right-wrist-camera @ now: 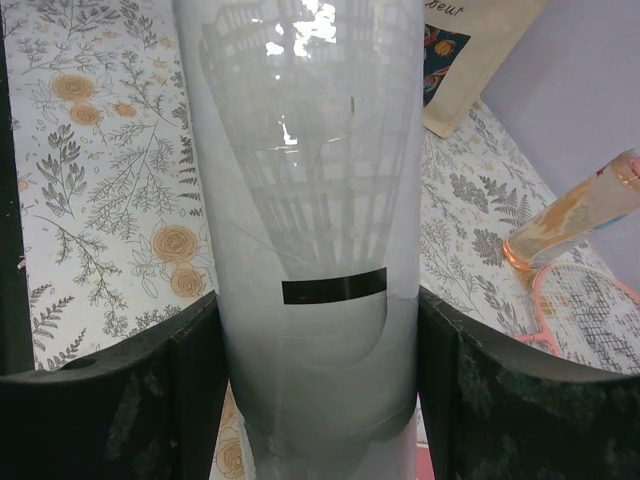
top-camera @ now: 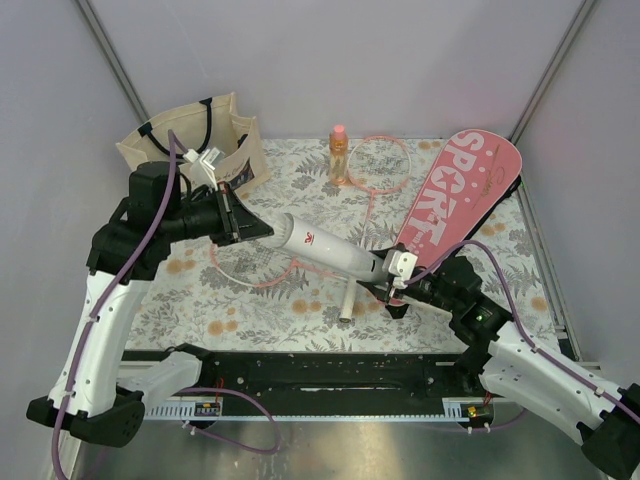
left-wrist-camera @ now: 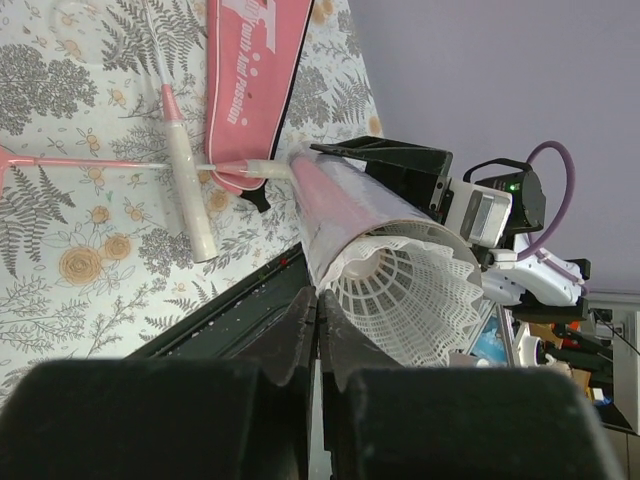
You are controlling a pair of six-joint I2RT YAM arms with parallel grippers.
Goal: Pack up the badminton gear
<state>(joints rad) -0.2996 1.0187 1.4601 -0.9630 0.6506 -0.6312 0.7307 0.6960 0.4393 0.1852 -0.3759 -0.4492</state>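
Note:
The long white tube (top-camera: 325, 246) hangs in the air over the middle of the table, between my two grippers. My right gripper (top-camera: 392, 280) is shut around its right end (right-wrist-camera: 318, 200). My left gripper (top-camera: 255, 228) is shut, and its tips (left-wrist-camera: 320, 296) pinch the skirt edge of a white shuttlecock (left-wrist-camera: 405, 290) sticking out of the tube's open left mouth. One pink racket (top-camera: 380, 162) lies by the bottle, its white handle (top-camera: 346, 300) pointing toward the near edge. The other racket's head (top-camera: 240, 268) lies under the tube. The pink "SPORT" cover (top-camera: 455, 195) lies at the right.
An orange bottle with a pink cap (top-camera: 339, 152) stands at the back centre. A beige tote bag with black straps (top-camera: 200, 140) stands at the back left, behind my left arm. The black rail (top-camera: 320, 372) runs along the near edge.

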